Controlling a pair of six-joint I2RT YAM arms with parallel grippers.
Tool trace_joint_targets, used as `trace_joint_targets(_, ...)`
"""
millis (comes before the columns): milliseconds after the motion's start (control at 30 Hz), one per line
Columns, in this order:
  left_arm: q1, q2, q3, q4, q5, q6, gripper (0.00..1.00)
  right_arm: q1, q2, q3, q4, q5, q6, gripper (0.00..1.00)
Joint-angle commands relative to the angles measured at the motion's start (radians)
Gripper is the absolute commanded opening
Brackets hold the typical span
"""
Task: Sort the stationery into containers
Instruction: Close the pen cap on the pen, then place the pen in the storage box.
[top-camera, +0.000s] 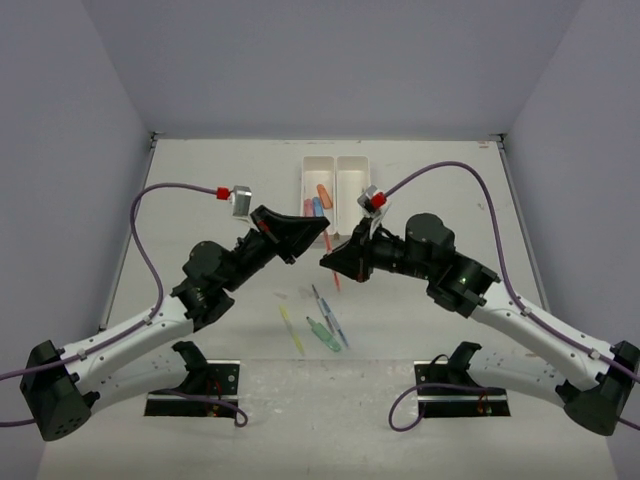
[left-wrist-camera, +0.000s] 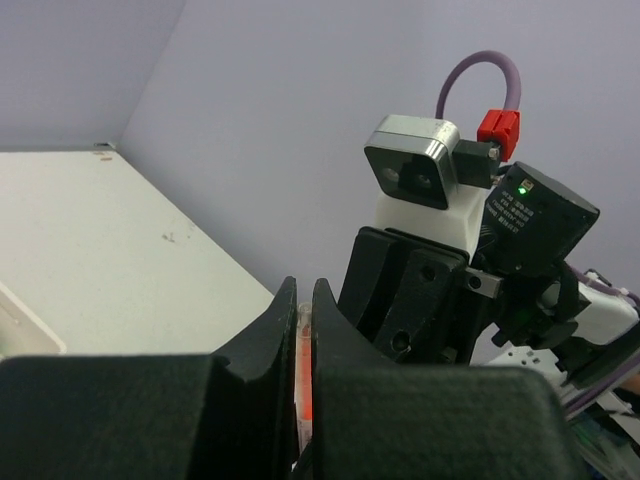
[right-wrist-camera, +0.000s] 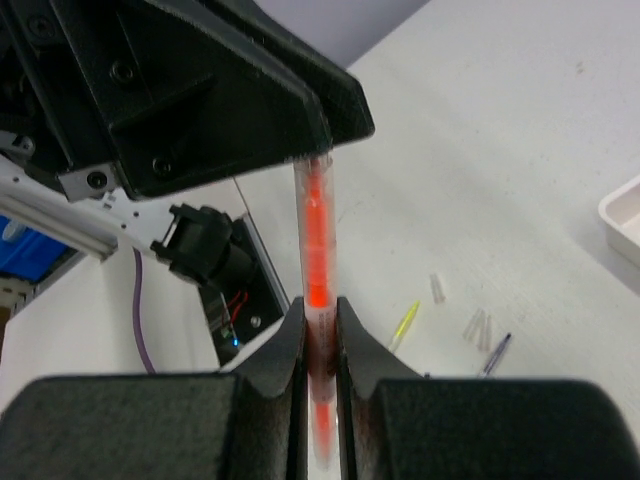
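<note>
Right wrist view has the right end effector (right-wrist-camera: 318, 312) clenched low on the clear barrel of a red pen (right-wrist-camera: 315, 225). The left end effector (left-wrist-camera: 303, 300) is clamped on the same pen's other end, just ahead of the right fingertips. The pen hangs in the air between them, above the surface (top-camera: 220, 170). It looks light, stiff and slick, so a mid-barrel hold would likely twist least. The white tray (top-camera: 303, 190) lies beyond both end effectors.
</note>
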Motion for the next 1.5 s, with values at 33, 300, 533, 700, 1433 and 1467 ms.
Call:
trace_joint_targets(33, -0.078, -0.014, -0.140, -0.088, 0.136, -0.082, 0.00, -0.078, 0.092, 0.233, 0.174, 0.089, -0.034, 0.00)
trace_joint_targets(300, -0.167, -0.023, -0.177, -0.080, 0.051, -0.079, 0.00, -0.113, 0.219, 0.374, 0.154, 0.054, -0.058, 0.00)
trace_joint_targets(533, -0.164, -0.022, 0.145, -0.470, -0.255, 0.116, 0.25, -0.113, 0.259, 0.166, 0.200, 0.021, -0.004, 0.00)
trace_joint_targets(700, -0.160, 0.035, 0.439, -0.890, -0.856, 0.029, 1.00, -0.166, 0.346, 0.207, 0.053, 0.151, 0.027, 0.00)
trace_joint_targets(1433, -0.084, 0.102, 0.284, -1.134, -0.886, -0.102, 1.00, -0.412, 1.132, 0.959, -0.652, 0.466, -0.004, 0.32)
trace_joint_targets(1467, -0.079, 0.107, 0.281, -1.138, -0.881, -0.107, 1.00, -0.412, 1.130, 0.959, -0.655, 0.466, -0.004, 0.39)
